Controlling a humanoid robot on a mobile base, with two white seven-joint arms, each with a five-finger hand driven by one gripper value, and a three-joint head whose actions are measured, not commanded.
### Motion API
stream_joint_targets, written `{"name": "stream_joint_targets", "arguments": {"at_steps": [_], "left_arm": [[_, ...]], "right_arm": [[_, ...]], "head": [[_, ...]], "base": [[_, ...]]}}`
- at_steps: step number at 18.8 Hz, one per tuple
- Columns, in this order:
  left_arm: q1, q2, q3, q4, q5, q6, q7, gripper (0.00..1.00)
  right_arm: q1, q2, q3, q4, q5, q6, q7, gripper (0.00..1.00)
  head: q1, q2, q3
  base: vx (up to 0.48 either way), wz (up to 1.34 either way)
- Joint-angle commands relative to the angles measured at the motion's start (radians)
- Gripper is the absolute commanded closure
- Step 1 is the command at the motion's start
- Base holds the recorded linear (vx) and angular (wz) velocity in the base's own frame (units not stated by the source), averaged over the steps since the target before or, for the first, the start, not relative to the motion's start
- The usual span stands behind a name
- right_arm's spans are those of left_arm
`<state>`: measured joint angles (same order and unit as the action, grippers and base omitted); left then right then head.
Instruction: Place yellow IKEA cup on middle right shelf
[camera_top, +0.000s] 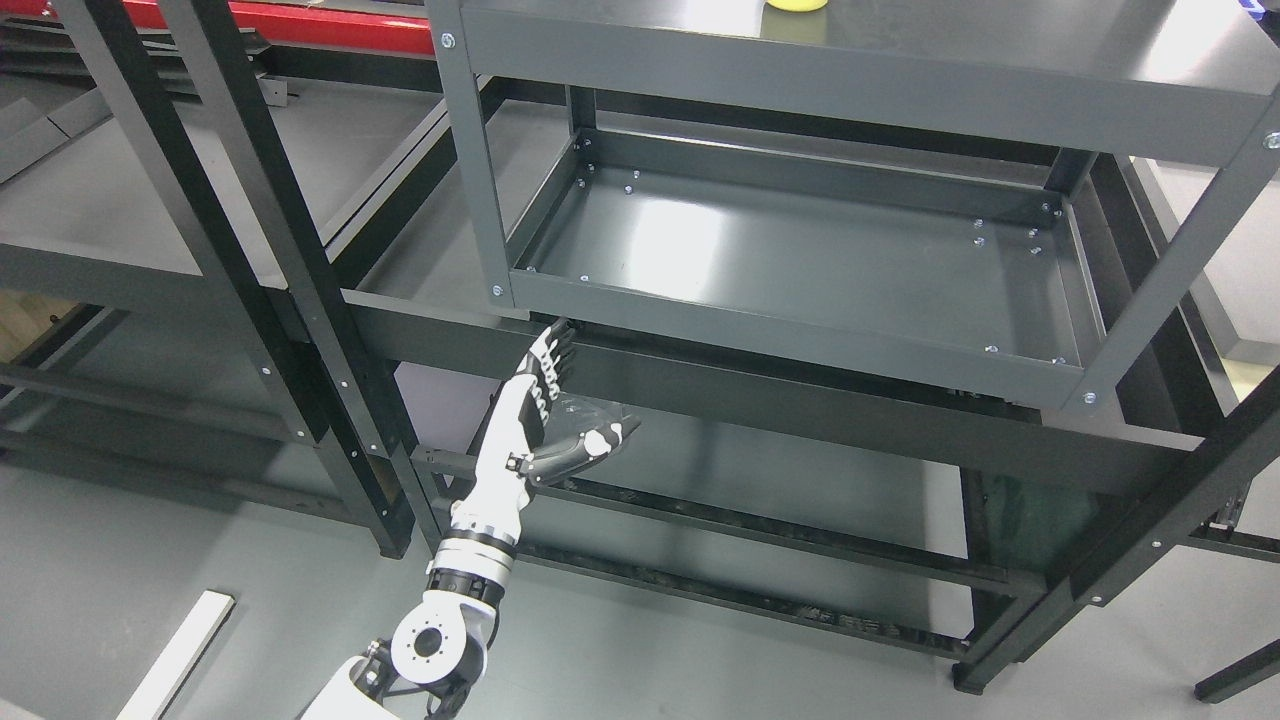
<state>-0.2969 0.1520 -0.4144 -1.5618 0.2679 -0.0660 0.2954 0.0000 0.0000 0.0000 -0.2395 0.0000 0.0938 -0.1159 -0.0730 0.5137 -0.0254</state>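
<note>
Yellow cup (797, 4), seemingly, far above robot hand (540, 400).

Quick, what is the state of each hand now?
Left hand: open, fingers extended, holding nothing.
Right hand: not in view.

left hand (545, 405) empty, fingers spread, yellow cup (797, 5) on grey shelf (1000, 60)

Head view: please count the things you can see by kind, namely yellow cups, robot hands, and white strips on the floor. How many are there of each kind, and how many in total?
Yellow cup: 1, cut by the top edge
Robot hand: 1, the left hand, open
White strip on the floor: 1
Total: 3
</note>
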Motion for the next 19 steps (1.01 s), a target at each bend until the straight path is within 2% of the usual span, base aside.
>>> {"name": "stream_joint_targets", "arguments": {"at_steps": [1,2,19], "left_arm": [[0.056,-0.11,0.109,0.057,-0.033,0.034,0.001,0.01],[0.065,-0.135,0.108,0.057,-0.036,0.037,0.001,0.01],[0.036,-0.135,0.126,0.059,-0.039,0.046,-0.002,0.01]], "right_arm": [[0.014,-0.017,0.017,0.0,-0.025,0.0,-0.001,0.01],[0.014,-0.017,0.017,0.0,-0.025,0.0,-0.001,0.01],[0.014,-0.017,0.017,0.0,-0.025,0.0,-0.001,0.01]], "head": [[0.0,0.0,0.0],[0.0,0.0,0.0],[0.0,0.0,0.0]], "base": [[0.0,0.0],[0.0,0.0],[0.0,0.0]]}}
